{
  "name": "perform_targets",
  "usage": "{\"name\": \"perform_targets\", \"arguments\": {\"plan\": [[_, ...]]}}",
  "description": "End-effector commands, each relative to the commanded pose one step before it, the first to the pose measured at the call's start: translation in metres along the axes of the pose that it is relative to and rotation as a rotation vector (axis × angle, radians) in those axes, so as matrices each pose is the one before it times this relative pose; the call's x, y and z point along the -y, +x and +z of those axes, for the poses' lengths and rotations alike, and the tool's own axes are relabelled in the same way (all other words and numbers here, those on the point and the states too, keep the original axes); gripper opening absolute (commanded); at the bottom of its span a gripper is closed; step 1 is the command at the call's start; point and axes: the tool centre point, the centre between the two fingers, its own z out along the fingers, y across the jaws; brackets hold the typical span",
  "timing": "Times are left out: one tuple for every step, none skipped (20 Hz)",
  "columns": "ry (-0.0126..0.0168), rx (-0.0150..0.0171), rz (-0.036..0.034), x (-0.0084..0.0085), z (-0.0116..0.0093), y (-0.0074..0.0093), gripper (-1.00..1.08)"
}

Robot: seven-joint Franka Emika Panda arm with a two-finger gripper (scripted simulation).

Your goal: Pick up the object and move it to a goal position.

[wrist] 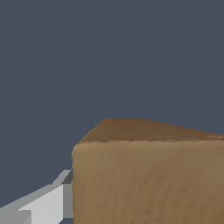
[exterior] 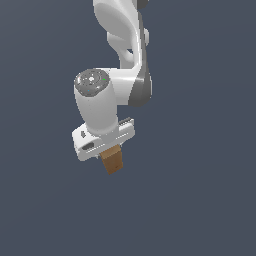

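The object is a small tan-brown wooden block (exterior: 112, 161). It hangs just under my white gripper (exterior: 109, 156), below the middle of the exterior view. The gripper is shut on the block, and the hand body hides the fingers in that view. In the wrist view the block (wrist: 148, 175) fills much of the picture, very close to the camera. One grey-white finger (wrist: 43, 205) presses against its side. The other finger is out of view. No goal marker shows in either view.
The white arm (exterior: 122, 55) comes down from the top of the exterior view. Around it there is only a plain dark blue-grey background (exterior: 200, 175), with no other objects or edges in sight.
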Motion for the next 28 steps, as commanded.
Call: {"name": "perform_targets", "arguments": {"plan": [[-0.00697, -0.00963, -0.0005, 0.01253, -0.01998, -0.0045, -1.0], [0.0, 0.0, 0.0, 0.00611, -0.00614, -0.00293, -1.0], [0.0, 0.0, 0.0, 0.00618, -0.00622, -0.00296, -1.0], [-0.00057, -0.00004, -0.00039, 0.00658, -0.00653, -0.00285, -1.0], [0.0, 0.0, 0.0, 0.0063, -0.00637, -0.00302, -1.0], [0.0, 0.0, 0.0, 0.00636, -0.00644, -0.00304, -1.0], [0.0, 0.0, 0.0, 0.00642, -0.00652, -0.00307, -1.0], [0.0, 0.0, 0.0, 0.00648, -0.00659, -0.00309, -1.0], [-0.00065, 0.00013, -0.0002, 0.0068, -0.00682, -0.00301, -1.0], [0.0, 0.0, 0.0, 0.00659, -0.00674, -0.00313, -1.0], [0.0, 0.0, 0.0, 0.00665, -0.00682, -0.00316, -1.0], [0.0, 0.0, 0.0, 0.00671, -0.0069, -0.00318, -1.0], [-0.00066, 0.0002, -0.00005, 0.00699, -0.0071, -0.00313, -1.0], [0.0, 0.0, 0.0, 0.00685, -0.00708, -0.00322, -1.0], [0.0, 0.0, 0.0, 0.00692, -0.00718, -0.00325, -1.0], [0.0, 0.0, 0.0, 0.00699, -0.00728, -0.00327, -1.0], [0.0, 0.0, 0.0, 0.00708, -0.00739, -0.0033, -1.0], [-0.00067, 0.00018, 0.00003, 0.00736, -0.00761, -0.00327, -1.0], [0.0, 0.0, 0.0, 0.00727, -0.00764, -0.00334, -1.0], [0.0, 0.0, 0.0, 0.00725, -0.00765, -0.0033, -1.0], [0.0, 0.0, 0.0, 0.00705, -0.00746, -0.00319, -1.0], [0.0, 0.0, 0.0, 0.00679, -0.0072, -0.00305, -1.0], [0.0, 0.0, 0.0, 0.00651, -0.00692, -0.00291, -1.0], [0.0, 0.0, 0.0, 0.00624, -0.00665, -0.00275, -1.0], [0.0, 0.0, 0.0, 0.00597, -0.00639, -0.00258, -1.0], [0.0, 0.0, 0.0, 0.00569, -0.00611, -0.0024, -1.0], [0.0, 0.0, 0.0, 0.00539, -0.00582, -0.00223, -1.0], [0.0, 0.0, 0.0, 0.00507, -0.00548, -0.00207, -1.0]]}}
